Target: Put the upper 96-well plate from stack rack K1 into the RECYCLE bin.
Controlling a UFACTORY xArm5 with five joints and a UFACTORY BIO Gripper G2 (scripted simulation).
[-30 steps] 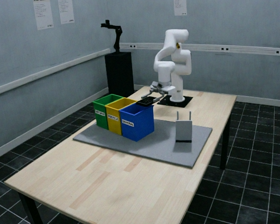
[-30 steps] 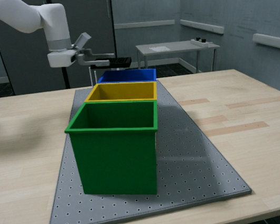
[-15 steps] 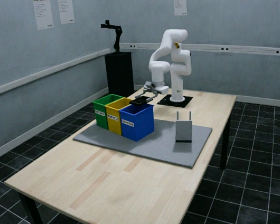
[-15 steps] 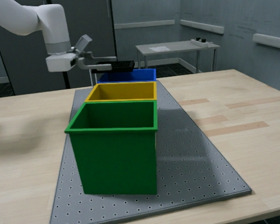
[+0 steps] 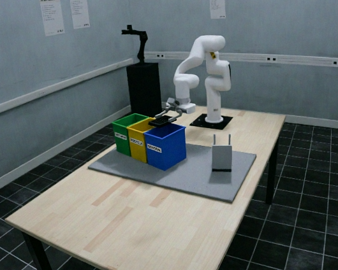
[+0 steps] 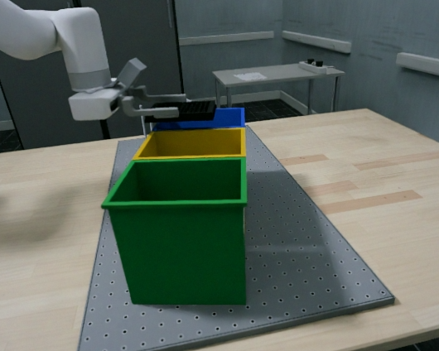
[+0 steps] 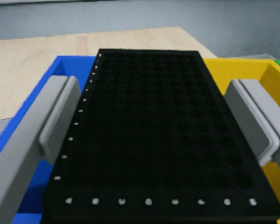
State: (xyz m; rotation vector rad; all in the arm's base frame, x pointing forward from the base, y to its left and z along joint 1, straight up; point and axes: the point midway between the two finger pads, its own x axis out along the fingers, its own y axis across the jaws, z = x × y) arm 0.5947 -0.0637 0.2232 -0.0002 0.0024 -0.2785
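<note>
My gripper (image 5: 163,119) (image 6: 180,105) (image 7: 156,115) is shut on a black 96-well plate (image 5: 161,121) (image 6: 197,108) (image 7: 156,150), held about level by its long sides. The plate is just above rim height, over the neighbouring parts of the blue GENERAL bin (image 5: 171,149) (image 6: 234,120) (image 7: 76,65) and the yellow RECYCLE bin (image 5: 140,154) (image 6: 193,142) (image 7: 236,67). The green bin (image 5: 121,148) (image 6: 185,252) stands beyond the yellow one. All three bins are upright. Rack K1 (image 5: 221,156) stands to the right in the top view; the lower plate cannot be made out clearly.
The bins stand close in a row on the grey perforated board (image 5: 196,184) (image 6: 317,257), and K1 stands on the same board with two thin upright posts. The arm's black base plate (image 5: 196,123) lies behind them on the wooden table (image 5: 117,229).
</note>
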